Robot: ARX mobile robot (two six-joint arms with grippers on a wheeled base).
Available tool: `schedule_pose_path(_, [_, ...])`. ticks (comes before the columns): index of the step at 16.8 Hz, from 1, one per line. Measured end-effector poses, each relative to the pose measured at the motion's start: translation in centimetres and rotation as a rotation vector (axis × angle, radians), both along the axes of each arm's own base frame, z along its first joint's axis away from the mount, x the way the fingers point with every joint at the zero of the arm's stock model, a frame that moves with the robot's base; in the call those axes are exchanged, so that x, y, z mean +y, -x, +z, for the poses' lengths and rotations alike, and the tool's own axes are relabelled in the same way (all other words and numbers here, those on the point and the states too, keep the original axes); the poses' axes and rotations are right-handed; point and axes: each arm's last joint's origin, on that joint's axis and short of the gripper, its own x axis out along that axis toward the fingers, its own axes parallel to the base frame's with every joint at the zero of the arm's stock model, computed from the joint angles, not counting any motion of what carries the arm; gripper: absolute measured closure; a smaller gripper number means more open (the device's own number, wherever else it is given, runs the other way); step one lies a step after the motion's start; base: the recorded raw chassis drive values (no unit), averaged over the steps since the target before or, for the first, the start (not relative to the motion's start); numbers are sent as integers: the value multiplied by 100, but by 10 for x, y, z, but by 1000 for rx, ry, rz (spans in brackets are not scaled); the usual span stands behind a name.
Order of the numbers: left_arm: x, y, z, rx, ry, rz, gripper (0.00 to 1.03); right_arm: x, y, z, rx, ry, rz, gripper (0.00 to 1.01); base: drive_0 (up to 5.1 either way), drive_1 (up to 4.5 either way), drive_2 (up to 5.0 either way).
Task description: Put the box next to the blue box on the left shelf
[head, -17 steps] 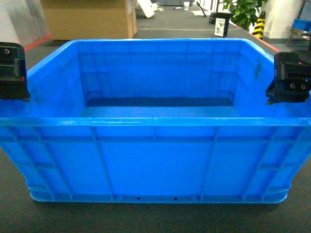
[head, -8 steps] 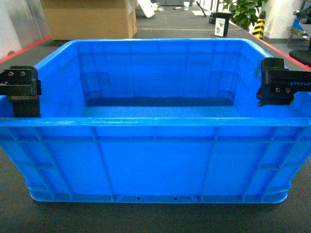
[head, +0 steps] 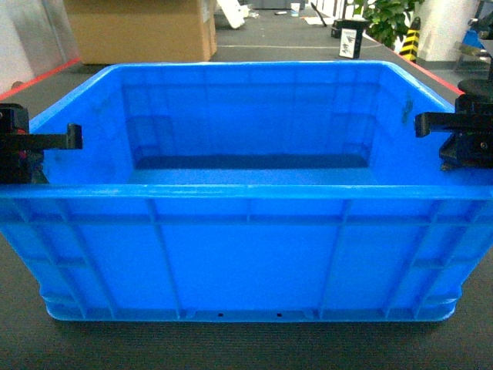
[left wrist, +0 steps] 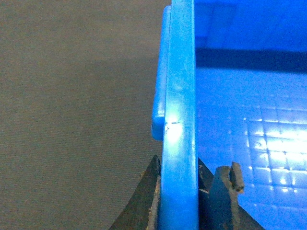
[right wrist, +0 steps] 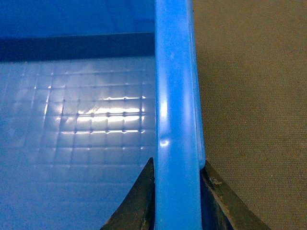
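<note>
The box (head: 246,247), a big open-topped bright blue crate, stands on the dark floor and fills the head view; its inside is empty. My left gripper (head: 55,141) straddles the box's left rim (left wrist: 180,96), one finger (left wrist: 149,201) outside and one inside, both pressed against it. My right gripper (head: 439,127) clamps the right rim (right wrist: 175,96) in the same way, with a finger (right wrist: 218,201) on the outer side. The left shelf and the other blue box are out of view.
Dark carpet-like floor (head: 246,347) lies under and around the crate. Behind it stand a large cardboard carton (head: 142,31), a small black-and-white sign (head: 352,42) and a potted plant (head: 389,19). A red floor line (head: 54,69) runs at the back left.
Both grippers have turned and shifted on the side rims, from blocky shapes beside the walls to fingers reaching over the rims. The crate has not moved.
</note>
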Motion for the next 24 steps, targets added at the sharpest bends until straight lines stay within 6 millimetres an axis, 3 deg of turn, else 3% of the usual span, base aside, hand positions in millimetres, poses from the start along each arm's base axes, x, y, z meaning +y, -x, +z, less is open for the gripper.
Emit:
schedule_pose_path(5, [-5, 16, 9, -131, 32, -29, 92, 2, 20, 7, -109, -45, -41, 84, 0, 0, 0])
schedule_pose_path(10, [1, 69, 41, -388, 83, -4, 92, 7, 71, 57, -393, -78, -65, 86, 0, 0, 0])
schedule_pose_path(14, [2, 111, 39, -445, 88, 3, 92, 11, 114, 55, -442, -50, -101, 88, 0, 0, 0])
schedule_pose_path(16, [-2, 133, 50, -518, 72, -18, 92, 9, 138, 61, -495, -54, -125, 88, 0, 0, 0])
schedule_pose_path(24, [-2, 134, 48, -511, 64, -18, 92, 8, 140, 59, -494, -40, -125, 88, -8, -8, -8])
